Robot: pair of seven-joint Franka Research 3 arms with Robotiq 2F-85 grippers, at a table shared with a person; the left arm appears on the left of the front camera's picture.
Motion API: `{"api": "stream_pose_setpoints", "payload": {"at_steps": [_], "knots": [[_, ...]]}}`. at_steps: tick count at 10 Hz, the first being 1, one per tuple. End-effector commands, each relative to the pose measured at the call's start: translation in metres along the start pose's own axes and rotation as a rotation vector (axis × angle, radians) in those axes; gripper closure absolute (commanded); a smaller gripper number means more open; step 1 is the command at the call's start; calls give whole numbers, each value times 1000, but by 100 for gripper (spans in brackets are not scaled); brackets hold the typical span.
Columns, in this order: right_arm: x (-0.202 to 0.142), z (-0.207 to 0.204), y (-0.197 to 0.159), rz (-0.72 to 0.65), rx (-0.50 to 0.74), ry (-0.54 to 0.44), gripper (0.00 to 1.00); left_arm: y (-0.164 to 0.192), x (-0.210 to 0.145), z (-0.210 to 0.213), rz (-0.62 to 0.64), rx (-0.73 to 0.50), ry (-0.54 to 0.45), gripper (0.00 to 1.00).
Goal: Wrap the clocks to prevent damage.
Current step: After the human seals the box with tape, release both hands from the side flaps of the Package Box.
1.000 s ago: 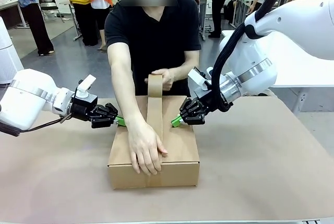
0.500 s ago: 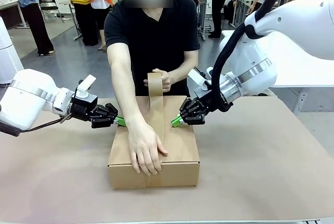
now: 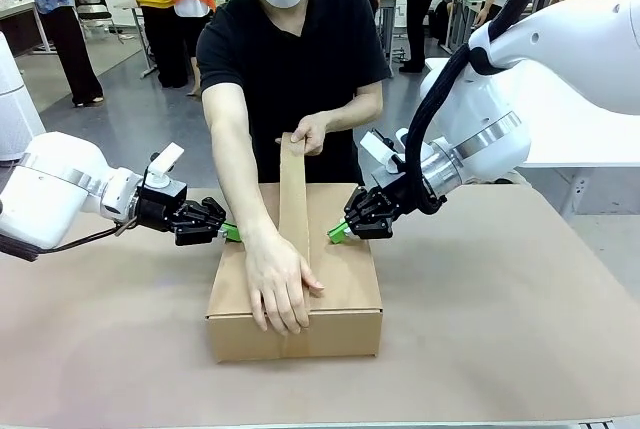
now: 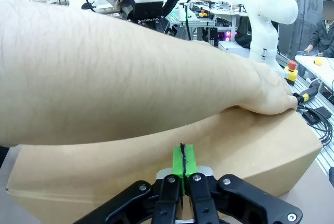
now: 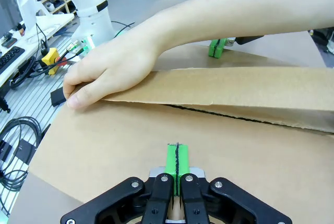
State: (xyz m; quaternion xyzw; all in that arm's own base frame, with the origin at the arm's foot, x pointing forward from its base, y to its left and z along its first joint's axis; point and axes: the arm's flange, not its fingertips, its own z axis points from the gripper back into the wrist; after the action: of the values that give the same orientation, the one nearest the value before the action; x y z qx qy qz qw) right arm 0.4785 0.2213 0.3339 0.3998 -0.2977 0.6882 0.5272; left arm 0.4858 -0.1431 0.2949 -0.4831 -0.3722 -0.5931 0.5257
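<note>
Person tapes a cardboard box while both grippers press at its sides.

The cardboard box sits at the middle of the table, toward its near edge. The left gripper, fingers pinched together on nothing, touches the box's left side; the right gripper, likewise closed and empty, rests at the box's right top edge. One of the person's hands lies flat on the lid near the front edge, its forearm crossing just in front of the left gripper. The other hand holds a strip of brown paper tape up above the box's far edge; the strip runs down the lid between the grippers.
</note>
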Motion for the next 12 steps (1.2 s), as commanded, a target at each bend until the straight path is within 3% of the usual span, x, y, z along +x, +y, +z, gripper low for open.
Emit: {"api": "stream_pose_setpoints", "payload": {"at_steps": [1, 12], "knots": [[-3, -2, 0, -10, -6, -3, 99, 0, -1, -2, 1, 3, 7, 99], [-3, -2, 0, -10, -6, -3, 99, 0, -1, -2, 1, 3, 7, 99]]}}
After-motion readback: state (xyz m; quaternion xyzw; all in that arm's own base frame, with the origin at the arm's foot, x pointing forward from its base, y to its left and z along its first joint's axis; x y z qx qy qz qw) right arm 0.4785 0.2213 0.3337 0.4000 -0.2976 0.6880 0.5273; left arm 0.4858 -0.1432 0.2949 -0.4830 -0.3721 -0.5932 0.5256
